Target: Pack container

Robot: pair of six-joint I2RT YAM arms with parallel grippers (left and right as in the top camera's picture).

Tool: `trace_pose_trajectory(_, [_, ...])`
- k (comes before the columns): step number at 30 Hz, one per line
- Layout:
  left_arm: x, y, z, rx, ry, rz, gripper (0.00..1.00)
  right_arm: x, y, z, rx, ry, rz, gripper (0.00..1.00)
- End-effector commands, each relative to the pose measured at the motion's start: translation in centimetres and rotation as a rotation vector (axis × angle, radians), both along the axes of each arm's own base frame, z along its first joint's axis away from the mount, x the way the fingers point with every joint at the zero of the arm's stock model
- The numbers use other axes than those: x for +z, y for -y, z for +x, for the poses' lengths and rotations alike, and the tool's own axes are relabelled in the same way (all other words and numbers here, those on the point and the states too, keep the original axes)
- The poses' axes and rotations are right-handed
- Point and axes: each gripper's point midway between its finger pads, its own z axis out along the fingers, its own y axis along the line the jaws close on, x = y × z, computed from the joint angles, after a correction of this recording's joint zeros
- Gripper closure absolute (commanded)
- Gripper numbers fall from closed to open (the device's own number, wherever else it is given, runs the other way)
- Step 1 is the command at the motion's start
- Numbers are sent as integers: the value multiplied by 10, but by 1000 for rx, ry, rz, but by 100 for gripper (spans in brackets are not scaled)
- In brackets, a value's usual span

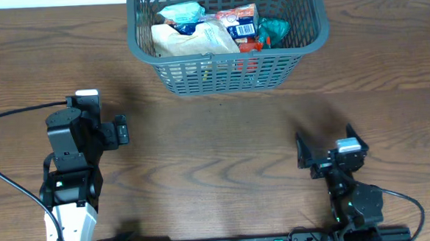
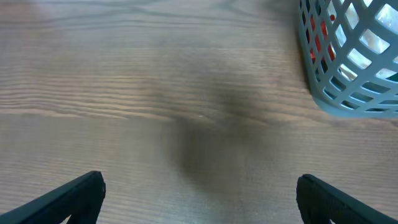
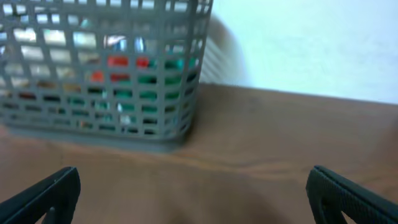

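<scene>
Seen from above, the overhead camera looks straight down on the surface, with the container at its far edge. The left wrist view sits low, facing down at the wood. The right wrist view looks almost level. All three catch the container.

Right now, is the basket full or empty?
Not empty. The basket holds several snack packets, among them a pale bag and a teal packet, lying inside its walls.

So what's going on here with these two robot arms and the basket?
The job is packing the grey container, which stands at the far edge of the table with snack packets already inside. Right now nothing is being handled: the left gripper and the right gripper are both open and empty, apart from the container.
</scene>
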Motion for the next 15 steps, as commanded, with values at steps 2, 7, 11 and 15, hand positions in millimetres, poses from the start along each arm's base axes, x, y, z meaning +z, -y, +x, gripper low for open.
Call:
trace_pose_trajectory(2, [1, -4, 0, 25, 5, -5, 1, 0, -3, 0, 14, 9, -17, 1])
trace_pose_trajectory(7, [1, -4, 0, 25, 5, -5, 1, 0, -5, 0, 24, 10, -17, 1])
trace_pose_trajectory(11, [1, -4, 0, 25, 5, -5, 2, 0, -5, 0, 24, 10, -17, 1])
trace_pose_trajectory(15, [1, -4, 0, 25, 5, -5, 1, 0, -5, 0, 24, 10, -17, 1])
